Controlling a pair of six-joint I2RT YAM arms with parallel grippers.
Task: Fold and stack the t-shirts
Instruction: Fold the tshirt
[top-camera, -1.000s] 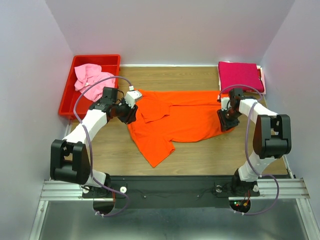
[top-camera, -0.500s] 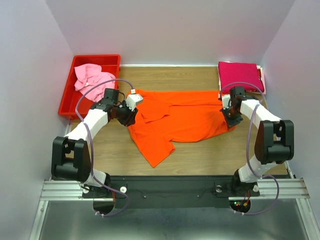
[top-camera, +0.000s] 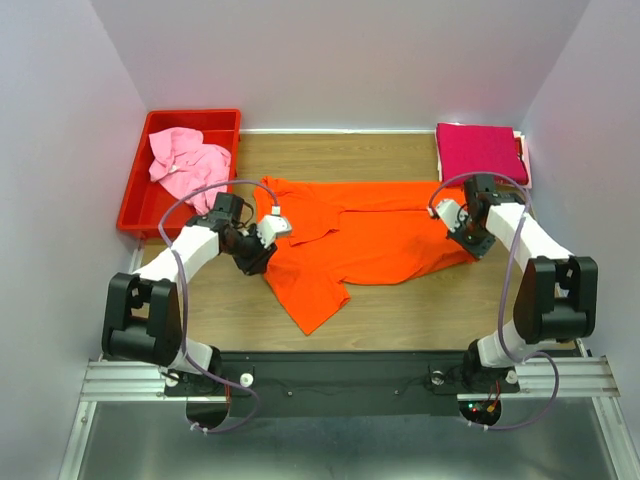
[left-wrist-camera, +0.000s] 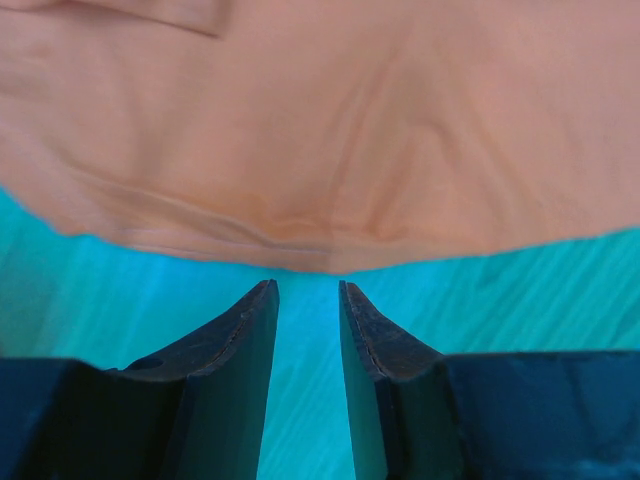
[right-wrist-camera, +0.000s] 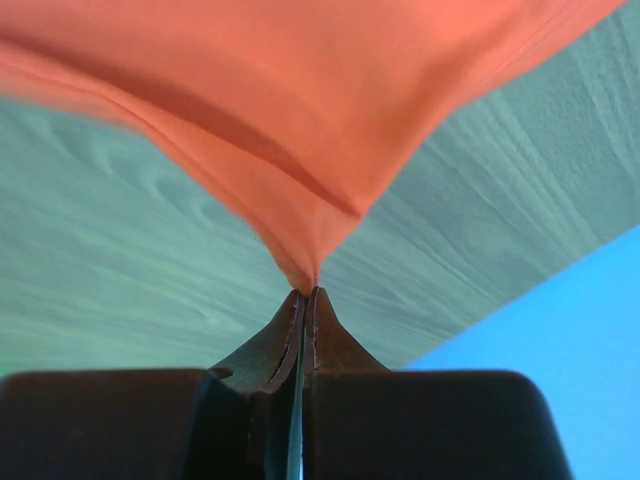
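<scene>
The bright orange t-shirt (top-camera: 360, 235) lies spread and rumpled across the middle of the table. My left gripper (top-camera: 257, 260) sits low at its left edge, open. In the left wrist view the left gripper (left-wrist-camera: 308, 288) has only table between its fingers, and the orange t-shirt's hem (left-wrist-camera: 320, 130) lies just beyond the tips. My right gripper (top-camera: 476, 246) is at the shirt's right edge. The right wrist view shows the right gripper (right-wrist-camera: 303, 292) shut on a pinched peak of orange t-shirt cloth (right-wrist-camera: 300, 120). A magenta t-shirt (top-camera: 480, 150) lies folded at the back right. A light pink t-shirt (top-camera: 180, 160) is bunched in the bin.
The red plastic bin (top-camera: 135, 195) stands at the back left, close behind my left arm. White walls close in the table on the left, back and right. A strip of bare wood runs along the front between the orange shirt and the arm bases.
The right gripper has shut on the orange shirt's right edge and shifted slightly right. The left gripper has slid nearer along the shirt's left edge, uncovering the shirt's upper left corner.
</scene>
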